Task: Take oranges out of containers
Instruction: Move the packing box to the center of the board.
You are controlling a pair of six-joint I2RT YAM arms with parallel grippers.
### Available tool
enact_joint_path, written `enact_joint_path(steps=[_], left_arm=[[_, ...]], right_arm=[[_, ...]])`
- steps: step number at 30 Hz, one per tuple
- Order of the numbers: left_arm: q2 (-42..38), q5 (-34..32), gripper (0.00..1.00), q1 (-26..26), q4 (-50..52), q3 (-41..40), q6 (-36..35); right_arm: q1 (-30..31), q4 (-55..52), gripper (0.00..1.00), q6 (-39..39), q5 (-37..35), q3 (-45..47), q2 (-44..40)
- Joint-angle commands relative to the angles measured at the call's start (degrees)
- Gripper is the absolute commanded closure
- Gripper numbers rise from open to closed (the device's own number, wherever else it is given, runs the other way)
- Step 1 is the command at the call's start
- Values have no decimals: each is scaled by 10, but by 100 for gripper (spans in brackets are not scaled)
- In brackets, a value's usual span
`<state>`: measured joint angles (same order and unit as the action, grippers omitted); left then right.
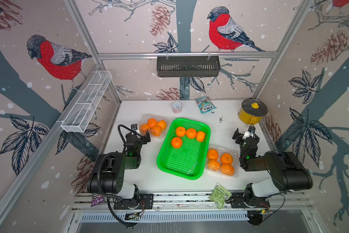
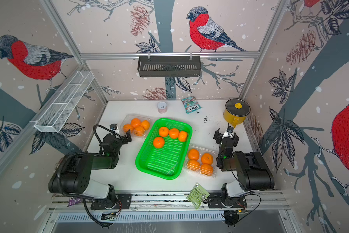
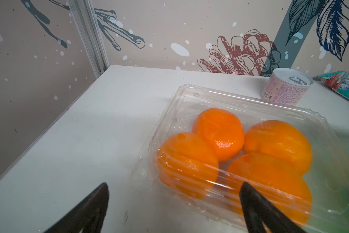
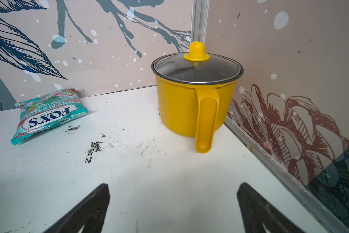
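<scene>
Two clear containers hold oranges. One container [image 1: 144, 118] [image 2: 127, 118] sits at the back left with several oranges [image 1: 151, 122] inside. The other container [image 1: 235, 154] lies right of the green tray with several oranges [image 1: 226, 158]. My left gripper [image 1: 141, 132] [image 3: 174, 185] stands open at the near corner of the left container [image 3: 230, 96], gripping nothing. Its oranges [image 3: 220, 131] show through the clear plastic. My right gripper [image 1: 245, 133] [image 4: 173, 185] hangs open over bare table, facing the yellow pot, with nothing between its fingers.
A green tray [image 1: 181, 161] with several loose oranges [image 1: 180, 131] sits in the middle. A yellow pot [image 1: 250, 113] [image 4: 179, 109] stands at the back right, with a candy bag [image 1: 206, 105] and a can [image 1: 177, 107] along the back. A green packet [image 1: 220, 194] lies at the front edge.
</scene>
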<state>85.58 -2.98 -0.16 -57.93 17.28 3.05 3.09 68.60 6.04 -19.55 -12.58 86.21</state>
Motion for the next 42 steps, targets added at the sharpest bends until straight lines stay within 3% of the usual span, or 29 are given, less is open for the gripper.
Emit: enact_joint_path(steps=[1,31,33,34,37,39,41,42], left_arm=[[-1,3,1,1,-26,2,-5],[-2,3,2,2,-27,1,-5],[-5,2,3,2,-41,-2,-18],[-18,-5,3,0,-40,-4,-25],[-118,-81,3,-5,101,13,38],[-187,-107,3,-7,170,13,67],[-253,-113,3,-11,208,1,89],[-290,-114,2,-13,232,1,104]], right_arm=[[1,17,0,0,2,-3,0],[-1,17,0,2,6,-2,-2],[9,19,0,12,-58,1,-12],[12,11,0,14,-54,8,-27],[50,107,0,-37,-107,45,-41],[102,51,0,-59,-245,21,-101],[102,-117,0,19,-267,-35,-190],[85,-249,1,89,-235,-80,-236]])
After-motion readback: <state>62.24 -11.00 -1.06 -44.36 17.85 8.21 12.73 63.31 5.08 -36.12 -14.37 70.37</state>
